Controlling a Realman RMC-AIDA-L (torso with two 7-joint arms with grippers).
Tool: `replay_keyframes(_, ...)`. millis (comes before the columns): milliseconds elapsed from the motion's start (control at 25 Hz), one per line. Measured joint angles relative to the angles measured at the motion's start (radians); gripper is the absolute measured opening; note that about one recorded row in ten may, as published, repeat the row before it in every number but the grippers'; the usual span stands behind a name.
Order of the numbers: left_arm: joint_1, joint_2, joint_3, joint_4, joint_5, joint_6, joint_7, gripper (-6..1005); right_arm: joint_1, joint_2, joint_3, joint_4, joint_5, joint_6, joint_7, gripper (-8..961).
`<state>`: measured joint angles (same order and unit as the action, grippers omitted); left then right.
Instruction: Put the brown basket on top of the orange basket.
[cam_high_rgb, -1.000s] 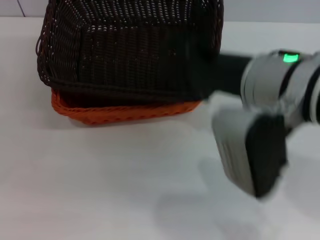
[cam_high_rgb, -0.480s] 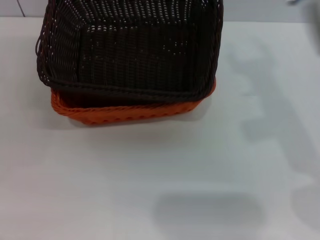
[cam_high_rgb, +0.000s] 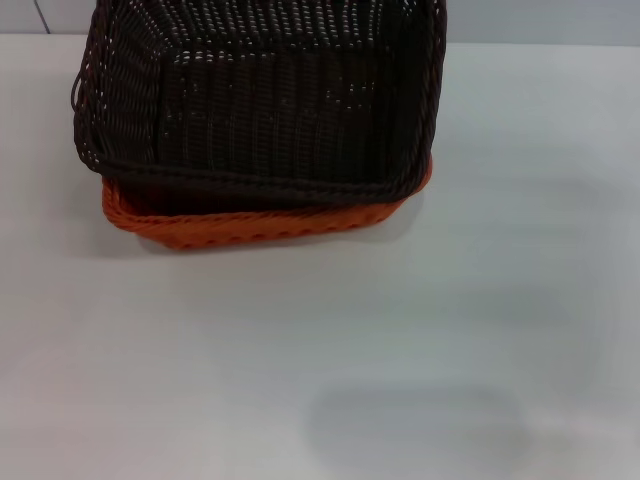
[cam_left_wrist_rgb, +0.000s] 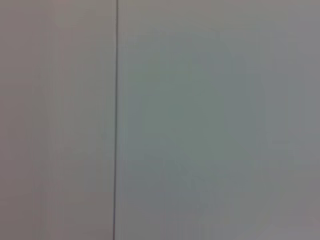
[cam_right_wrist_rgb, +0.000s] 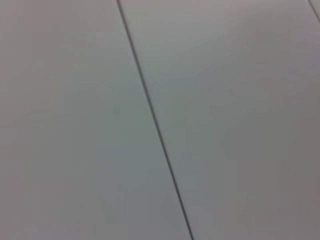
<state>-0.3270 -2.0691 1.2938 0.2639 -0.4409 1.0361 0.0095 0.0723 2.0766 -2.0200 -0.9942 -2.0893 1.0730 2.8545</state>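
In the head view the brown basket (cam_high_rgb: 260, 95) sits nested on top of the orange basket (cam_high_rgb: 265, 225) at the upper left of the white table (cam_high_rgb: 400, 330). Only the orange basket's front rim and a strip of its right side show below the dark one. The brown basket is upright, its open inside faces up and it is empty. Neither gripper shows in any view. The two wrist views show only a plain pale surface with a thin dark seam (cam_left_wrist_rgb: 116, 120), which also shows in the right wrist view (cam_right_wrist_rgb: 152, 120).
A faint shadow (cam_high_rgb: 415, 425) lies on the table near the front edge. A pale wall strip (cam_high_rgb: 540, 20) runs along the back of the table.
The right arm, beside the baskets a second ago, has left the head view. Its shadows on the table have faded. The baskets have not moved.
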Motion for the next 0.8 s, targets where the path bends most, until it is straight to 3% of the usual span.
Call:
replay_keyframes(240, 0.020, 0.002, 0.019, -0.002, 0.002, 0.056, -0.045, 847, 0.070, 0.005, -0.021, 0.241, -0.002, 0.071, 0.038, 729)
replay_keyframes(440, 0.026, 0.005, 0.030, -0.004, 0.025, 0.069, -0.033, 847, 0.092, 0.008, -0.064, 0.343, 0.011, 0.176, 0.041, 729)
replay_keyframes(800, 0.026, 0.001, 0.027, -0.005, 0.047, 0.081, -0.035, 847, 0.074, 0.005, -0.062, 0.359, 0.052, 0.168, 0.099, 727)
